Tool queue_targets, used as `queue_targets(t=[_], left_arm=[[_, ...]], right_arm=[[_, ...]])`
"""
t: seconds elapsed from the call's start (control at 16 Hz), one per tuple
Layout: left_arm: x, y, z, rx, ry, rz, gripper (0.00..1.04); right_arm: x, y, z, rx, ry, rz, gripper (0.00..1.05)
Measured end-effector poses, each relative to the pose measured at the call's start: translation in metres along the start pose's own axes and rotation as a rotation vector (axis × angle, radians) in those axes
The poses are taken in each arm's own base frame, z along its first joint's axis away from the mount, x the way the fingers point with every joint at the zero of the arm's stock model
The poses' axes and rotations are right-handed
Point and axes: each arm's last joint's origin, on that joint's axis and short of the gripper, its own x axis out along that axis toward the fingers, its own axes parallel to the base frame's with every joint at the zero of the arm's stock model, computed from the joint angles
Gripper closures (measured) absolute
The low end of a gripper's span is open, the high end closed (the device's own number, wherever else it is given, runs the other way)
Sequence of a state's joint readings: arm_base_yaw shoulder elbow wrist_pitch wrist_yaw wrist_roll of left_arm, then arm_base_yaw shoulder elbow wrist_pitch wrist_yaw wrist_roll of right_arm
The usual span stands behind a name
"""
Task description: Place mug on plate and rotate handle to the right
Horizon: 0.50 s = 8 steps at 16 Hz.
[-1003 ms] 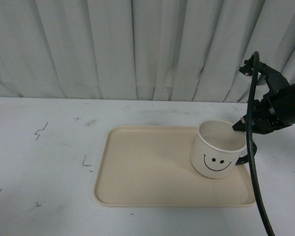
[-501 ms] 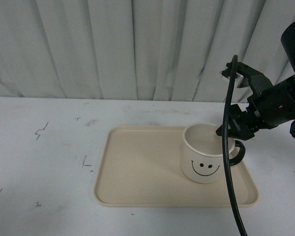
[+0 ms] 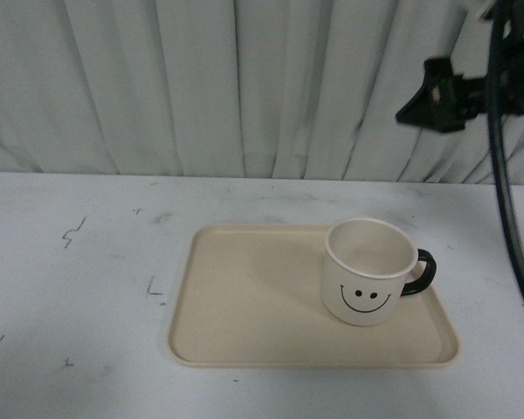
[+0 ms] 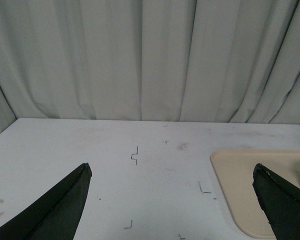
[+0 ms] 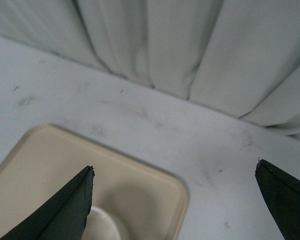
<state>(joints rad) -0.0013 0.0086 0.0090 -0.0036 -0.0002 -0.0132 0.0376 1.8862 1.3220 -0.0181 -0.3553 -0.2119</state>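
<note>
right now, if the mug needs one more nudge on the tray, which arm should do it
Probably the right. Its gripper hangs open above the mug, whose handle already points right. The left gripper is open too, over bare table beside the tray's far edge.

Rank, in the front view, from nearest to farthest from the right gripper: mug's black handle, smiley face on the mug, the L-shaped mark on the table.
Right gripper is raised at upper right, clear of everything.
1. Black C-shaped loop handle, on the cream-white mug's right side.
2. Black smiley face, on the mug's front.
3. L-shaped pen mark, on the white table left of the beige rectangular tray.
</note>
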Motion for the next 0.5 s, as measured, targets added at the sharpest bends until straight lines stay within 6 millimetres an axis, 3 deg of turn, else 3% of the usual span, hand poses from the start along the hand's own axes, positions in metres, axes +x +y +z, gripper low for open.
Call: queue_targets(t=[0.13,0.19,0.25,0.31,0.5], left_arm=[[0.0,0.0,0.0,0.0,0.0,0.0,0.07],[0.0,0.0,0.0,0.0,0.0,0.0,0.07],[0.0,0.0,0.0,0.0,0.0,0.0,0.07],[0.0,0.0,0.0,0.0,0.0,0.001,0.07],[0.0,0.0,0.0,0.0,0.0,0.0,0.07]], right_arm=[[-0.029,0.005,0.008,-0.014,-0.098,-0.08,0.06],[-0.039,0.013,0.009,-0.023,-0.237,-0.178,0.12],[-0.061,0.027,-0.003,0.024,-0.399,-0.352,0.26],[-0.075,0.035,-0.012,0.048,-0.452,-0.397,0.34],[-0.138,0.065,-0.052,0.095,-0.531,-0.456,0.7]])
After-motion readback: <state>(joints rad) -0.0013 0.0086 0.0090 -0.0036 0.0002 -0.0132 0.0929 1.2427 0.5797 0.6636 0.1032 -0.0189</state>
